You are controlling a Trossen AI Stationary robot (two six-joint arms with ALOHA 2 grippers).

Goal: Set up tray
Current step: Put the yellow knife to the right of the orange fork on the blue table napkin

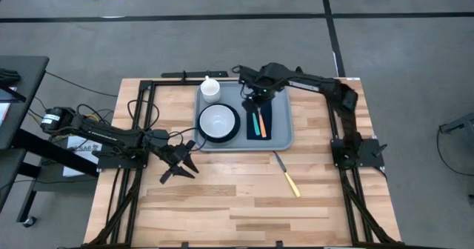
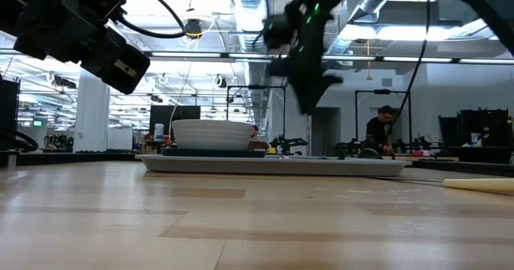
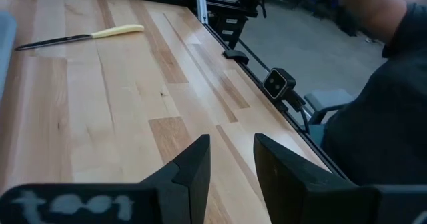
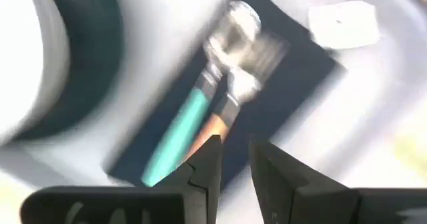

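Above tray (image 1: 285, 134): right tool (image 1: 256, 98) open, empty, over napkin (image 1: 268, 115).

The tray (image 1: 284, 139), a large light blue-grey rectangle with rounded corners and a raised rim, is laid flat on the far middle part of the worktop (image 1: 222, 197). Its left half is taken up by a dark round plate (image 1: 235, 127) carrying a white bowl (image 1: 216, 120), and a white cup (image 1: 210, 88) is set at its far left corner. On its right half a dark napkin (image 1: 268, 117) is spread, with a teal-handled and an orange-handled utensil laid side by side on it; these are seemingly a spoon and a fork, though the close view is blurred. In the low view the tray (image 2: 281, 165) is seen edge-on as a thin pale slab.
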